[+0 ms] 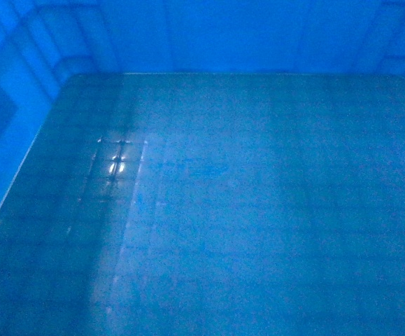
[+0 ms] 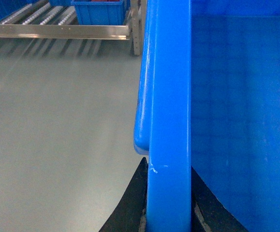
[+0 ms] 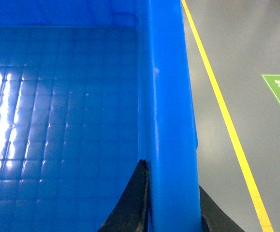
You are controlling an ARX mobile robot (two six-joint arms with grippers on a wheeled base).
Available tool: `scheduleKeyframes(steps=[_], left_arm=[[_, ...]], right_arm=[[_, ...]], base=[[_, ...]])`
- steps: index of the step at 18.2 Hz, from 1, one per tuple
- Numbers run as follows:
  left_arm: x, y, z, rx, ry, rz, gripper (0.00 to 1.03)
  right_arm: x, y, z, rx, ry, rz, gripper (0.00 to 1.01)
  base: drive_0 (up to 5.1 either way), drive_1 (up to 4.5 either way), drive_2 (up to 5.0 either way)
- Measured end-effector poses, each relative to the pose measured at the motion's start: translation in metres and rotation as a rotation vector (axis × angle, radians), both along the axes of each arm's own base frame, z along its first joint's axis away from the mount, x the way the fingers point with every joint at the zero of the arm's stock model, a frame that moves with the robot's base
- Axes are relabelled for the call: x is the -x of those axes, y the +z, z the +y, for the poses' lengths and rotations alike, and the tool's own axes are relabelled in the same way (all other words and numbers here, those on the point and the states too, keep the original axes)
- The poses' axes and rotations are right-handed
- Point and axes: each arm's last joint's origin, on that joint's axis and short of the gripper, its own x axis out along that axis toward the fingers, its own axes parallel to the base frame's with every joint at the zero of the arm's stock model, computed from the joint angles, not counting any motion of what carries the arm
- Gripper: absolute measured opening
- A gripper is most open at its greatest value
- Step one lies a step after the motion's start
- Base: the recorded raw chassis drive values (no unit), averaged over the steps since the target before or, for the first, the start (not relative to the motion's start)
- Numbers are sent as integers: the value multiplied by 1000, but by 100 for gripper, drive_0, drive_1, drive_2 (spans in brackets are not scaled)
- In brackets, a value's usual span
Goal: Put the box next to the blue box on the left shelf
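The box [image 1: 209, 210] is lifted above the grey floor [image 2: 57, 135], well apart from the roller shelf [image 2: 57, 31]. Left gripper [image 2: 169, 220] and right gripper [image 3: 171, 212] each clamp one side rim between black fingers [image 3: 132, 203].

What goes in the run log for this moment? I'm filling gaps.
large bright-blue plastic crate | left gripper shut on rim | right gripper shut on rim | shelf ahead
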Motion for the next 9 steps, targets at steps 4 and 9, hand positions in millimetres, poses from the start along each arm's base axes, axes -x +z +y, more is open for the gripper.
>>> scheduleKeyframes(steps=[4, 9], left_arm=[[0, 0, 0, -1, 1, -2, 8], [0, 0, 0, 0, 1, -3, 8]], right_arm=[[0, 0, 0, -1, 1, 0, 10], [0, 0, 0, -3, 1, -4, 10]], base=[[10, 414, -395], [10, 414, -395]])
